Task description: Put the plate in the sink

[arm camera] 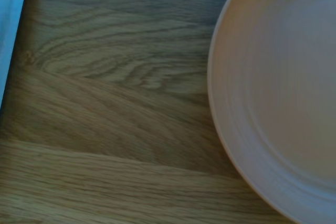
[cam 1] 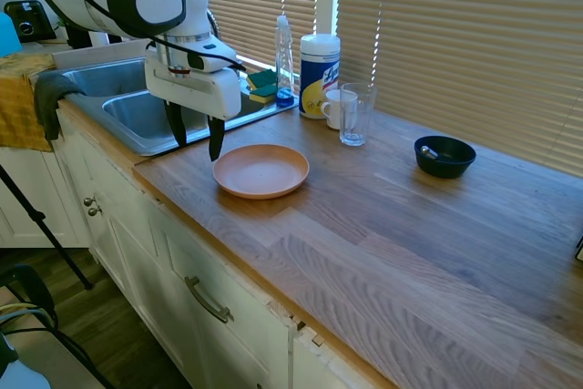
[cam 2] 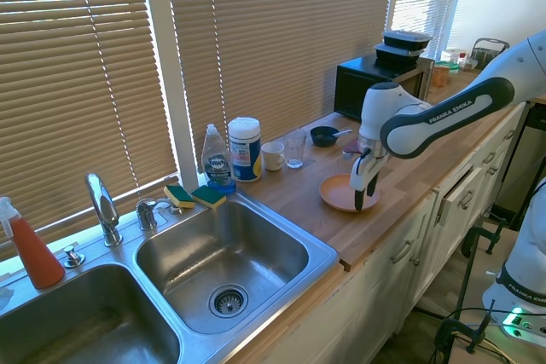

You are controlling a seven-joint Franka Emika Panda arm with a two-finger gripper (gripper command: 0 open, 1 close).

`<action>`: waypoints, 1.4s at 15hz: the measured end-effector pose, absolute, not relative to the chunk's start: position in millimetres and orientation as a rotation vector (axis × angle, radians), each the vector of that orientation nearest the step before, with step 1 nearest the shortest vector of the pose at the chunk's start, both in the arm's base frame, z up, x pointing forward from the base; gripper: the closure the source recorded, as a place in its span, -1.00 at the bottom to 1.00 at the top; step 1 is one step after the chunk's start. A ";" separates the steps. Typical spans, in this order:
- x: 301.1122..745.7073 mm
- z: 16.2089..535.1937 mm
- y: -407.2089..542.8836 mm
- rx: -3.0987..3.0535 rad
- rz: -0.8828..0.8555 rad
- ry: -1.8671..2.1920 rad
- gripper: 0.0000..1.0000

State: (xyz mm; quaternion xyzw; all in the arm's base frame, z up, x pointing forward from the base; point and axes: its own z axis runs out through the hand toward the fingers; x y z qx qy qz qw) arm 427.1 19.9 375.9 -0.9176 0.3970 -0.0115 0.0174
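Hovering left of centre in the first exterior view, the gripper (cam 1: 195,140) points its two dark fingers straight down with a wide gap between them, holding nothing. Its fingertips hang over the strip of wooden countertop (cam 1: 392,216) between the sink (cam 1: 137,116) and the plate (cam 1: 261,171); one finger is just beside the plate's left rim, though actual touch cannot be judged.

That salmon-orange plate lies flat, open side up, near the counter's front edge at the middle of the frame. Being round, it has no long axis. In the second exterior view the plate (cam 2: 345,193) sits right of centre, with the gripper (cam 2: 363,183) at its near edge and the sink's (cam 2: 223,274) steel rim down to the left.

Bare wood runs between the plate and that rim. Behind the plate, well apart, stand a clear glass (cam 1: 354,114), a white mug (cam 1: 335,107) and a wipes canister (cam 1: 319,75); a dark blue bowl (cam 1: 444,156) sits further right. Wood grain, part of the plate and the sink's steel edge show in the wrist view.
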 end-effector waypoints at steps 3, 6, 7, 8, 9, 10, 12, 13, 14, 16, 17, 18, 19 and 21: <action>428.6 377.7 18.0 -2.840 -0.042 1.253 -1.00; 436.8 390.7 -4.1 -2.805 -0.070 1.313 -1.00; 440.6 397.6 -16.7 -2.789 -0.081 1.335 -1.00; 444.1 403.7 -30.9 -2.773 -0.094 1.352 -1.00; 446.3 408.1 -46.5 -2.758 -0.102 1.371 -1.00; 448.8 411.7 -62.9 -2.747 -0.109 1.384 -1.00; 453.5 411.8 -94.5 -2.735 -0.111 1.397 -1.00; 456.2 409.5 -106.9 -2.734 -0.113 1.398 -1.00; 459.7 406.5 -116.4 -2.737 -0.119 1.393 -1.00; 470.0 399.2 -130.6 -2.753 -0.138 1.364 -1.00; 475.9 394.0 -136.1 -2.760 -0.144 1.349 -1.00; 482.5 386.6 -142.5 -2.767 -0.142 1.323 -1.00; 488.9 379.4 -149.2 -2.772 -0.139 1.290 -1.00; 502.3 366.0 -162.2 -2.780 -0.131 1.236 -1.00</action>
